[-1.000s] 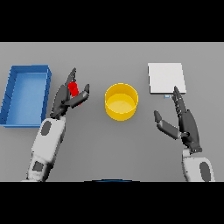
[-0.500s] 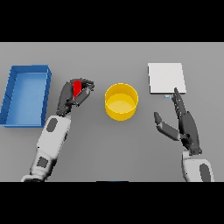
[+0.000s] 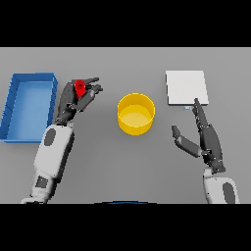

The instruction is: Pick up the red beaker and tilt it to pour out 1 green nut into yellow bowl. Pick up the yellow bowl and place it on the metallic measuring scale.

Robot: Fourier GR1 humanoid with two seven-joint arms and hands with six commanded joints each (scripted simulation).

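Note:
The red beaker (image 3: 80, 87) is small and sits in my left hand (image 3: 73, 99), whose fingers and thumb are curled round it, left of the yellow bowl (image 3: 136, 113). Most of the beaker is hidden by the fingers; no green nut shows. The bowl stands upright at the table's middle. The metallic measuring scale (image 3: 186, 87) is a flat pale square at the back right. My right hand (image 3: 206, 139) is open, fingers straight, just in front of the scale and right of the bowl, touching neither.
A blue open tray (image 3: 12, 105) lies at the far left, close beside my left arm.
My left hand has closed round the red beaker and shifted slightly away and a touch left. The right hand has barely moved.

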